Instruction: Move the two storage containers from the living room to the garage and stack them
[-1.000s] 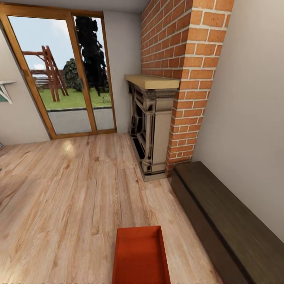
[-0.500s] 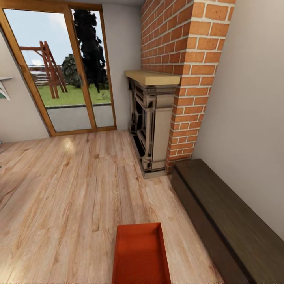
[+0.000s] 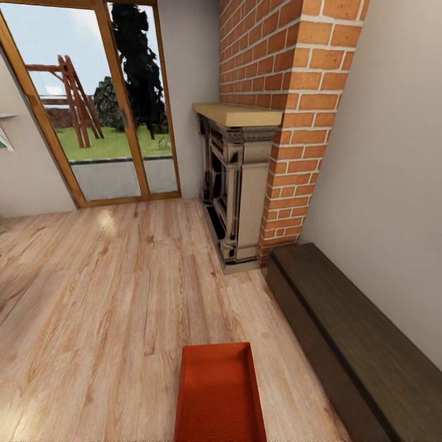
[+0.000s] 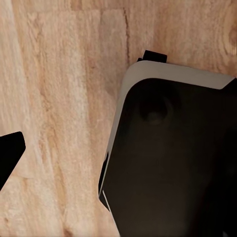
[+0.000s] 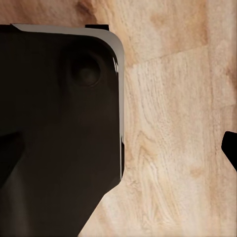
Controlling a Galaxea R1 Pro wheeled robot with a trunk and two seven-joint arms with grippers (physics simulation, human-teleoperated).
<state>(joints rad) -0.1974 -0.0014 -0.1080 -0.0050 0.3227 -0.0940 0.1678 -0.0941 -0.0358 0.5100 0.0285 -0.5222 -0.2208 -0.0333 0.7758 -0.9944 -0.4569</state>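
Note:
One orange-red open-top storage container [image 3: 220, 396] lies at the bottom middle of the head view, on the pale wood-plank floor [image 3: 110, 307] of the living room; its near end is cut off by the frame. In the left wrist view, one dark fingertip [image 4: 10, 157] of my left gripper shows at the picture's edge above bare planks. Likewise, a dark fingertip [image 5: 230, 148] of my right gripper shows at the edge of the right wrist view. Neither holds anything that I can see, and the jaws' spacing is hidden.
A brick chimney [image 3: 288, 92] with a fireplace [image 3: 236, 184] and wooden mantel stands ahead right. A long dark bench [image 3: 350, 331] runs along the right wall. A wood-framed glass door [image 3: 92, 104] is at the far left. My dark base [image 4: 173, 163] shows below each wrist.
The whole head picture has slid slightly upward, so the camera has moved. The container, fireplace and bench keep their places relative to each other.

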